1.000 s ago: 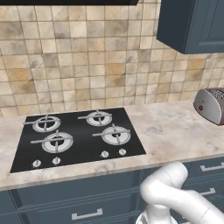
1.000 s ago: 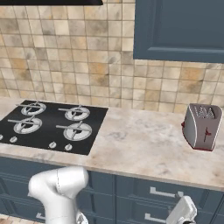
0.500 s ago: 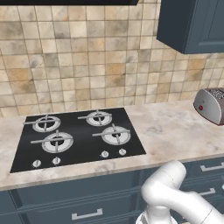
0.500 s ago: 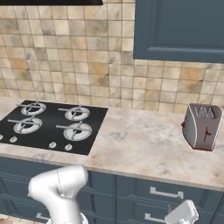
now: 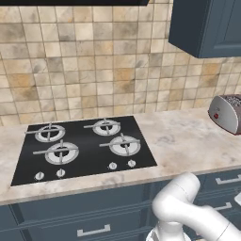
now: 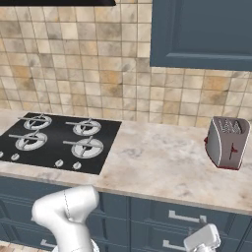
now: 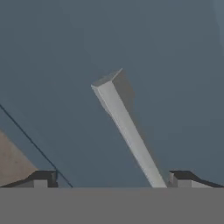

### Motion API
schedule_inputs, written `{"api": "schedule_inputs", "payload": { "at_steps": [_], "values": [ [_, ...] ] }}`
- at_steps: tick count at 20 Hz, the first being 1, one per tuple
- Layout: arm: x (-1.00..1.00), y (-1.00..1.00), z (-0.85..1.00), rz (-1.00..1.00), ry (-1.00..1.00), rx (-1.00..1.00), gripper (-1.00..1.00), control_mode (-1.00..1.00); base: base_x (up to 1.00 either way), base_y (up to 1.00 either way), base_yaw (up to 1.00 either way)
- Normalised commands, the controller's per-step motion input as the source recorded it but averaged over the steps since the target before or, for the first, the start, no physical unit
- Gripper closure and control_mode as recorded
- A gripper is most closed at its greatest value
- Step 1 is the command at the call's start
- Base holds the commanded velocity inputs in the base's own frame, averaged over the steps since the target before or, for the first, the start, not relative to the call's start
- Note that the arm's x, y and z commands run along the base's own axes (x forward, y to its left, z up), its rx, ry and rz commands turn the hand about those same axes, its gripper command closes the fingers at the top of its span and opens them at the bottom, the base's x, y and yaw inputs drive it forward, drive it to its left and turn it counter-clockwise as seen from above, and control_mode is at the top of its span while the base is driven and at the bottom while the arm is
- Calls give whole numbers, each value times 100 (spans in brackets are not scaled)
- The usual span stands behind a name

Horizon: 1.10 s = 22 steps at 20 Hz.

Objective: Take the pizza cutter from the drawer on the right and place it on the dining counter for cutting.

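My gripper (image 7: 113,179) is open, its two dark fingertips (image 7: 41,177) wide apart at the bottom of the hand view. It faces the navy-blue front of the drawer (image 7: 65,65) at close range. A silver bar handle (image 7: 127,127) runs slantwise across that front and ends just inside the right fingertip. Nothing is between the jaws. In the right base view the white hand (image 6: 202,241) hangs low at the bottom edge, in front of the lower cabinet fronts. The pizza cutter is hidden and the dining counter is out of view.
A black four-burner hob (image 6: 59,140) is set in the marbled worktop (image 6: 162,162). A grey toaster (image 6: 227,142) stands at its right end. Blue drawer fronts with silver handles (image 6: 184,216) run under the worktop. A blue wall cabinet (image 6: 202,32) hangs above.
The white hand has sunk slightly lower at the bottom of the right base view. The jaws stay open, and the hob and toaster have not moved.
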Motion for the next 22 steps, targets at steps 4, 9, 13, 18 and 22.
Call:
{"api": "schedule_inputs", "payload": {
  "at_steps": [4,9,13,18,22],
  "values": [
    [14,0,-37,-17,-2,0,-100,-100,0,0,0],
    [21,0,-32,-15,-2,0,-100,-100,0,0,0],
    [24,0,-26,-10,0,0,-100,-100,0,0,0],
    [11,-3,-29,-3,-2,0,-100,-100,0,0,0],
    [6,0,-17,-1,-2,0,-100,-100,0,0,0]
  ]
}}
